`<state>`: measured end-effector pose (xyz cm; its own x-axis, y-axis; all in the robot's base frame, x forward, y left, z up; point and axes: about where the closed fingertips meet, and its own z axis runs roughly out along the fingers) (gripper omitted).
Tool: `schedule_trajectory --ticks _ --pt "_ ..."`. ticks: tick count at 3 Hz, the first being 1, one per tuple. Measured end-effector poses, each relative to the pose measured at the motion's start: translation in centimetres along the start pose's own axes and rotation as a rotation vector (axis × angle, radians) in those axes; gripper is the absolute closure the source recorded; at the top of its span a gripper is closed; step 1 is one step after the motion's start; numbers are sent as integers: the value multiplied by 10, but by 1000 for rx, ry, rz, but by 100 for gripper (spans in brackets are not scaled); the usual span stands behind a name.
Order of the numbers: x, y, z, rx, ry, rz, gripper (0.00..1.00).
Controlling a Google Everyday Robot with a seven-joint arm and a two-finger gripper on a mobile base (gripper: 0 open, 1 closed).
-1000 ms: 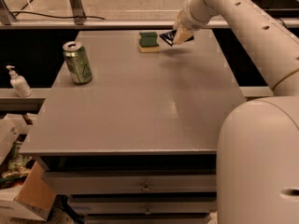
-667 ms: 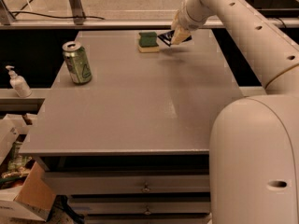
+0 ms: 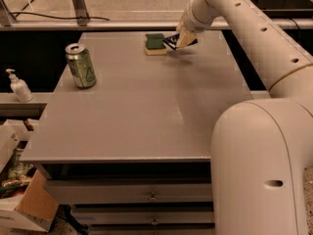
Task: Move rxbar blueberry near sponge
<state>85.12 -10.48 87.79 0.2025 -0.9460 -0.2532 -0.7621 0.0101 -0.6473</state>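
Currently, I hold my gripper at the far end of the desk, jaws opening around the rxbar blueberry, low just beside the sponge, apparently for release there.

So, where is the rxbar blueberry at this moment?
In the camera view, the rxbar blueberry is near the far edge of the table, in the opening gripper, just to the picture's right of the sponge.

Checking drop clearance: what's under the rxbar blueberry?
Only bare table and the bar's shadow show under the rxbar blueberry, which the gripper is releasing just beside the sponge. The gripper covers the bar's right end, so contact there cannot be seen.
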Motion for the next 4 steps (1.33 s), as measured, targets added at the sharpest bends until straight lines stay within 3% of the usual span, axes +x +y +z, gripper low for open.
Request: schedule_trajectory --ticks 2,3,4 --pt "0 2 5 -15 -5 8 12" --pt "-2 4 8 -23 -10 7 0" --pt "-2 4 7 -24 -12 7 0"
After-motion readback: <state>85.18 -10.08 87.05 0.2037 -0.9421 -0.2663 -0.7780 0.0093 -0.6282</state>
